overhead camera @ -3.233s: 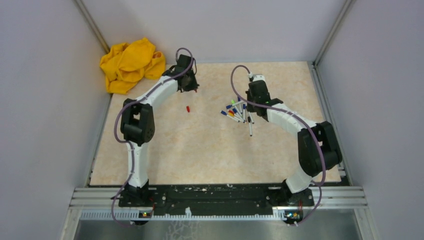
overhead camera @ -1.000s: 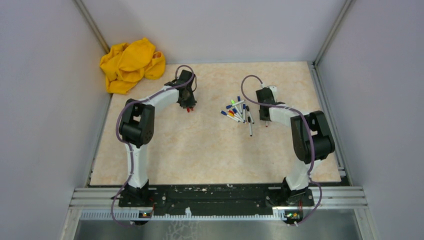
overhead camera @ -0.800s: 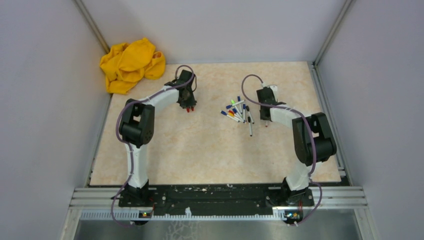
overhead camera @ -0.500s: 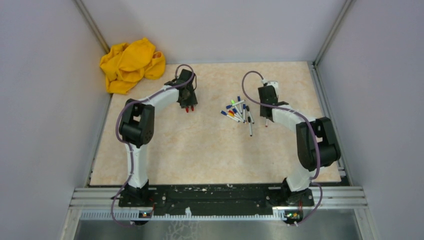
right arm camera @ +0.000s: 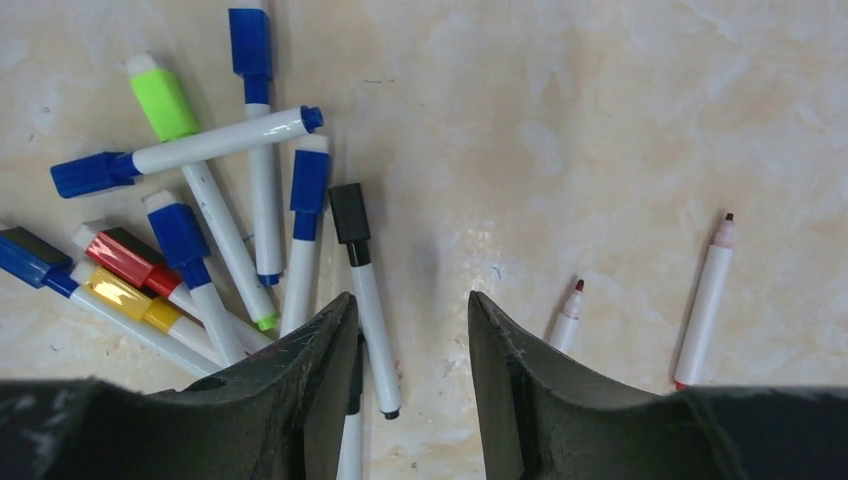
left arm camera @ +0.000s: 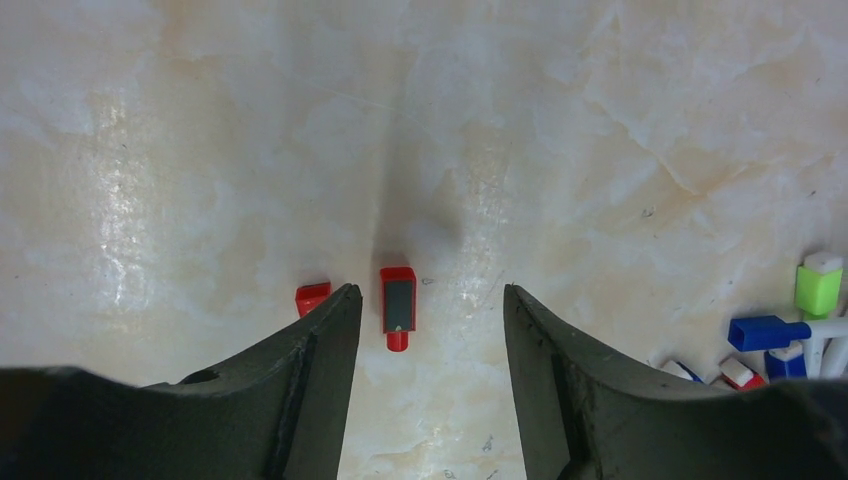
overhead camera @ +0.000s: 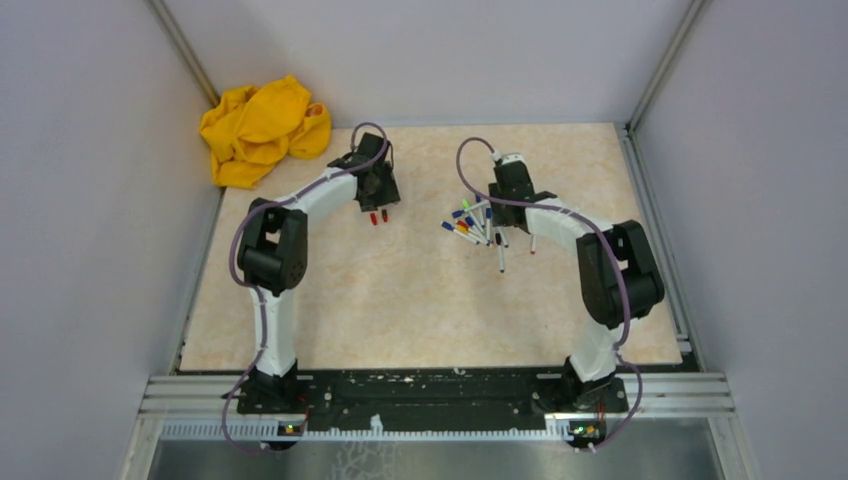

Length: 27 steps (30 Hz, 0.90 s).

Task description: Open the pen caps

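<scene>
- Between the wide-open, empty jaws of the left gripper [left arm camera: 427,296], a loose red cap [left arm camera: 397,303] lies on the table [left arm camera: 560,120], closer to the finger at the view's left and touching neither.
- Just beside that finger a second red cap [left arm camera: 312,297] shows, partly hidden.
- Jaws of the right gripper [right arm camera: 408,300] stand open, holding nothing; a black-capped pen [right arm camera: 362,280] lies just beside one finger.
- Left of it in the wrist view, a heap of pens [right arm camera: 215,140] wears its pen caps [right arm camera: 165,98]: blue, green, red, yellow.
- Right of it lie two uncapped pens [right arm camera: 705,290], apart from the heap.
- At the far left corner sits a crumpled yellow cloth [overhead camera: 262,125].
</scene>
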Motion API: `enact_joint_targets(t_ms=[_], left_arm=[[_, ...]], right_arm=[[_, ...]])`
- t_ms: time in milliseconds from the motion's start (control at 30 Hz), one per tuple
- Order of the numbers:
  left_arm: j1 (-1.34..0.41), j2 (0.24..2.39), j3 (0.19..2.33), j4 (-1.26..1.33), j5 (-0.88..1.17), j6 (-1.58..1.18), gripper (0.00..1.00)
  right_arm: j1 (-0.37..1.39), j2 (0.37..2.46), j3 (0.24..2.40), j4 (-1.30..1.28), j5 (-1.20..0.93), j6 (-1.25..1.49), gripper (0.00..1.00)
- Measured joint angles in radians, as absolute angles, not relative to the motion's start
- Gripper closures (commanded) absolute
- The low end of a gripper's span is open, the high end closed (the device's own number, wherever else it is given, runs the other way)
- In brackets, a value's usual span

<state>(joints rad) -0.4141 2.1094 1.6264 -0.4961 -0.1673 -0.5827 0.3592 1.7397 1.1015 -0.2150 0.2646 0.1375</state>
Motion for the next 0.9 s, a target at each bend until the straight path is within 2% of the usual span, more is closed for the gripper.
enact_joint_targets(t_ms=[133,500,567,700,900], left_arm=[[-0.414,2.104,1.626,-0.491,-0.143,-0.582,0.33],[-0.413,2.047,1.626,-0.44,-0.082,-0.583,0.32],[-0.413,2.045,1.626,-0.436,-0.076,-0.583,0.32],[-0.412,2.044,1.625,-0.424,-0.065,-0.583,0.32],[-0.408,2.044,1.619,-0.416,-0.048,-0.583,0.32]], right_arm=[[0.364,1.776,1.139,-0.221,0.237,0.133,0.55],[0.364,1.87,1.161,-0.234,0.196,0.132,0.58],[0.364,1.875,1.165,-0.231,0.193,0.133,0.63],[0.364,1.877,1.166,-0.228,0.188,0.133,0.83],[0.362,1.879,1.166,-0.225,0.189,0.139,0.95]])
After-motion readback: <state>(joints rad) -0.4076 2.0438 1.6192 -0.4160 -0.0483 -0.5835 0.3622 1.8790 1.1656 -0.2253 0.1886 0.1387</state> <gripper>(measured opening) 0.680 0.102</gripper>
